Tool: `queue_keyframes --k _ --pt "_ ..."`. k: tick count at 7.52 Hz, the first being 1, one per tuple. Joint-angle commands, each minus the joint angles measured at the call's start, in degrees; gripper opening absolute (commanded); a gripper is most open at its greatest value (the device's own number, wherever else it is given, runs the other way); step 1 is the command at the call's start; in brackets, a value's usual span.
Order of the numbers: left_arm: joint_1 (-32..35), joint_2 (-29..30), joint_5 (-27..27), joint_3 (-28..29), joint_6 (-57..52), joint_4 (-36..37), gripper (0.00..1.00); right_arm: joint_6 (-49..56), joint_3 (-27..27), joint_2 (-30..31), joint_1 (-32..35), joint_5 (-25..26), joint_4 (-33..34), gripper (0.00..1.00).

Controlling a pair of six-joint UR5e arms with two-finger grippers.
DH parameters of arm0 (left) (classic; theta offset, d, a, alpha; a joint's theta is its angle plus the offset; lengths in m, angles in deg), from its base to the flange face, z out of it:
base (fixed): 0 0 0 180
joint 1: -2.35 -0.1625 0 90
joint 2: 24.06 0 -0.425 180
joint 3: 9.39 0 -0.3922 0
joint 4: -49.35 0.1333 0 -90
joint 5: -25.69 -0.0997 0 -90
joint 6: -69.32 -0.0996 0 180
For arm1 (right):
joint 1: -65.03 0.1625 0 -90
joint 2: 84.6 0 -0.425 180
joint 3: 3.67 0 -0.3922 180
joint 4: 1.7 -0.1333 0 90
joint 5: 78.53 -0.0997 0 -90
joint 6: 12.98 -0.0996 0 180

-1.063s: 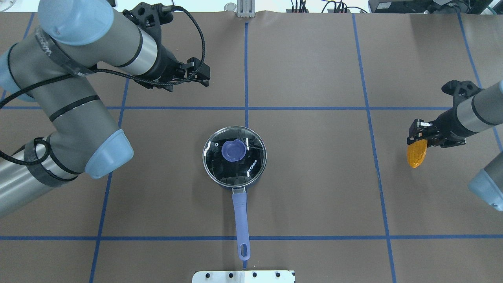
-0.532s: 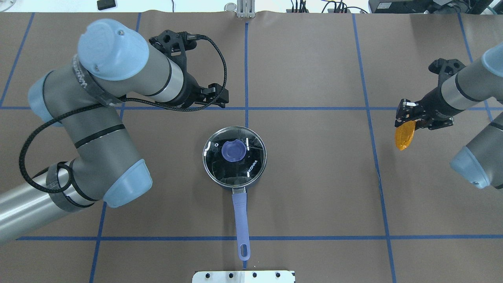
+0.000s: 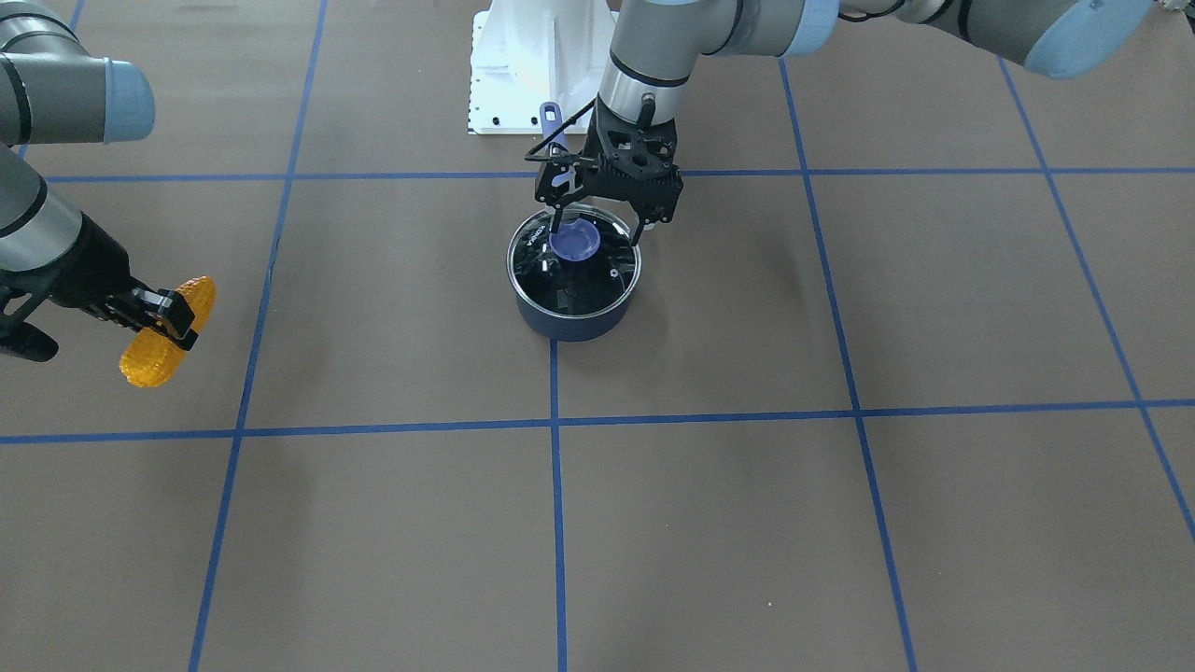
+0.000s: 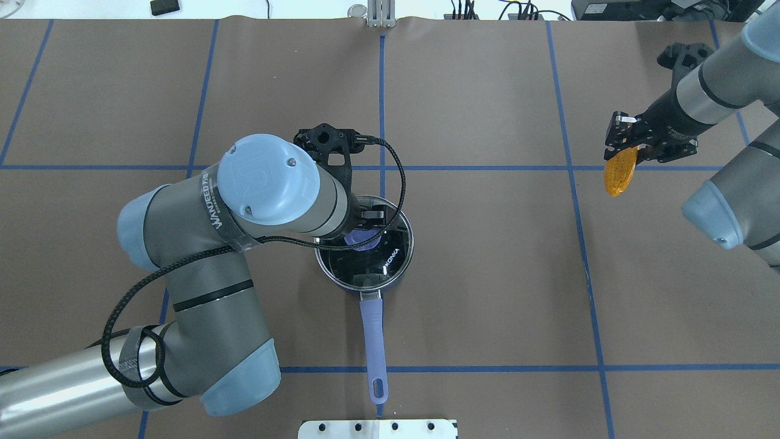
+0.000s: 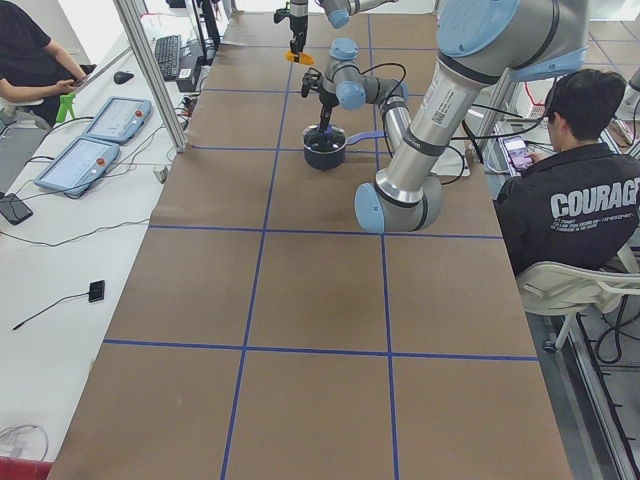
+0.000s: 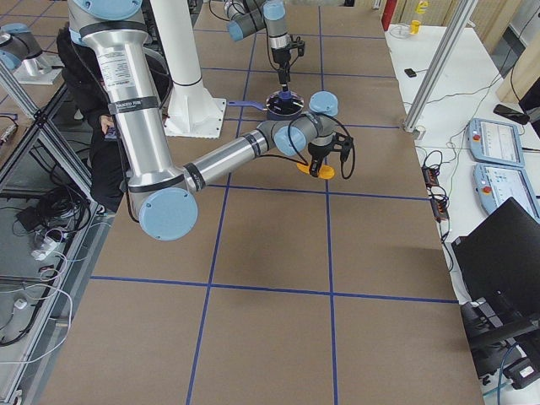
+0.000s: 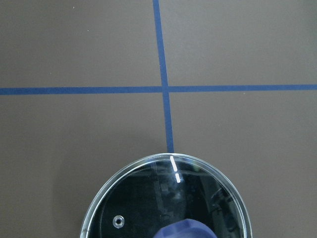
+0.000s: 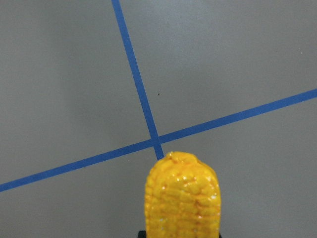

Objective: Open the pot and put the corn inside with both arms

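Left gripper (image 3: 597,227) hovers, fingers spread, over the glass lid (image 4: 390,259) of the centre pot (image 3: 569,325), handle (image 4: 373,341) pointing to 6 o'clock. At 2 o'clock, across open surface (image 4: 487,274), right gripper (image 4: 623,151) fingers clamp the raised corn (image 4: 618,174), long axis 12-to-6.

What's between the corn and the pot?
Between the corn and the pot, only bare table and one blue tape line, in the front-facing view.
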Motion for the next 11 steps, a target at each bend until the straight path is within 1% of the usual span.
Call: queue_keyframes --k 1,4,6,7,11 --pt "-1.09 3.12 -0.84 0.37 -0.77 5.52 0.98 0.44 -0.28 -0.12 0.17 -0.03 0.10 0.40" --pt "-1.09 3.66 -0.84 2.56 -4.62 6.34 0.98 0.44 -0.28 -0.12 0.17 -0.03 0.10 0.40" --pt "-1.09 4.10 -0.93 3.53 -4.81 6.34 0.98 0.44 -0.19 -0.12 0.26 -0.12 -0.08 0.40" --pt "-1.09 4.80 -0.93 4.93 -4.90 6.25 0.98 0.44 -0.19 -0.12 0.26 -0.12 -0.17 0.41" --pt "-0.74 4.98 -0.84 6.18 -7.71 6.16 0.97 0.44 -0.20 -0.21 0.26 -0.12 -0.17 0.41"
